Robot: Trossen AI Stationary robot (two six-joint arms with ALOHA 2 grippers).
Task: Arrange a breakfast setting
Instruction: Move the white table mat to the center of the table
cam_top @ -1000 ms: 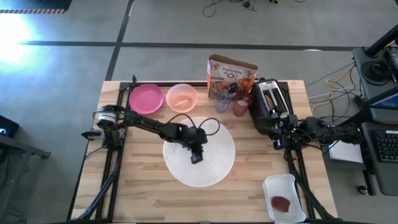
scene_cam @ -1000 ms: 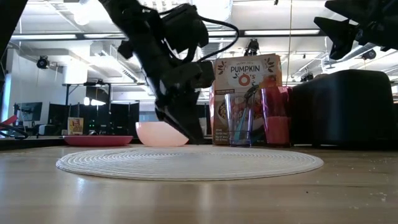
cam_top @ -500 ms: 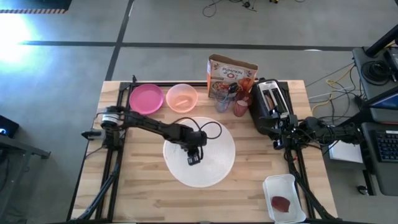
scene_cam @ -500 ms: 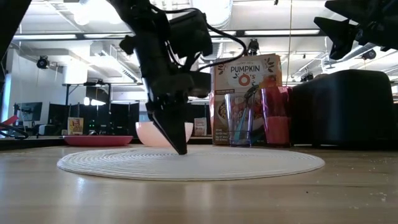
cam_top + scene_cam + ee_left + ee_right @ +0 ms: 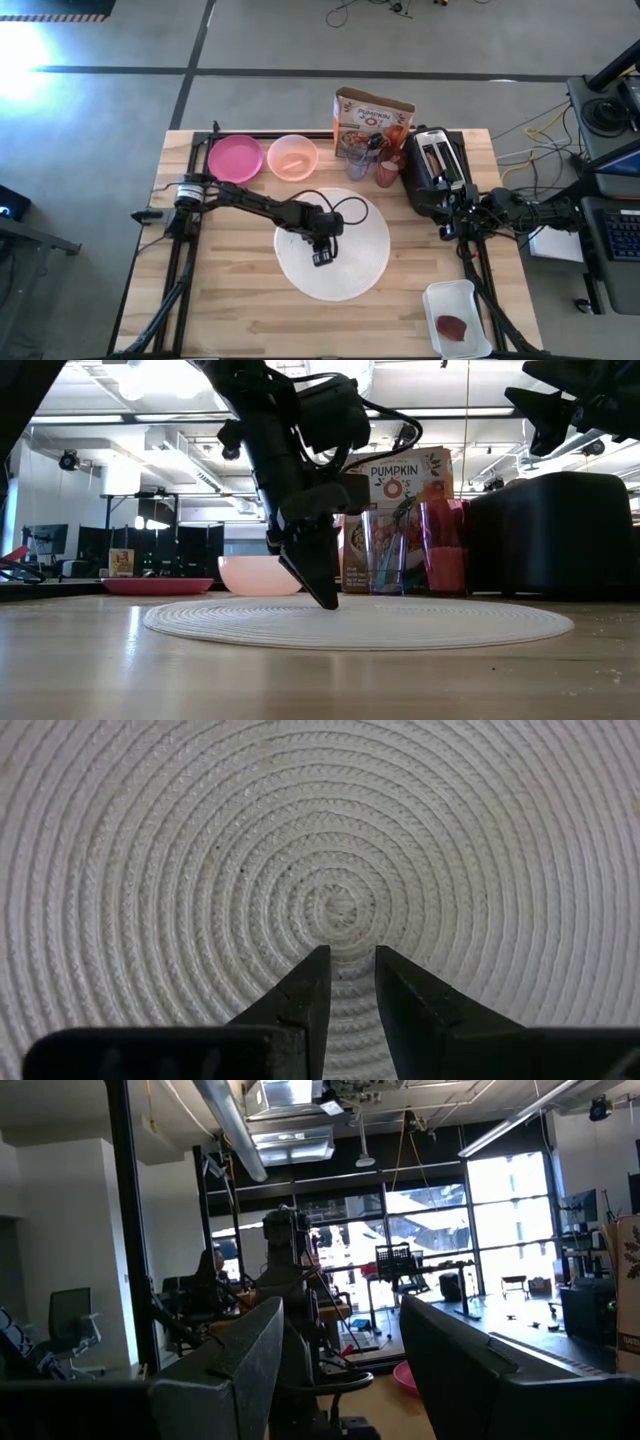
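a: why is the left gripper (image 5: 322, 256) pressed down on the large white round woven mat (image 5: 362, 268)?

b: its narrow dark fingertips (image 5: 308, 988) sit nearly closed, a slim gap between them, tips touching the braided coils beside the mat's centre. i'd judge it is pinning the mat to slide it into place; nothing is pinched that i can see.

a: and the rest of the setting?

b: along the table's far edge: a glossy magenta plate (image 5: 235, 158), a smooth peach bowl (image 5: 292, 156), then the orange cardboard cereal box (image 5: 372, 118) behind a small clear glass (image 5: 359, 161) and a translucent pink cup (image 5: 388, 172).

a: the right gripper (image 5: 340, 1355)?

b: waiting half open and empty, raised by the black toaster (image 5: 434, 158).
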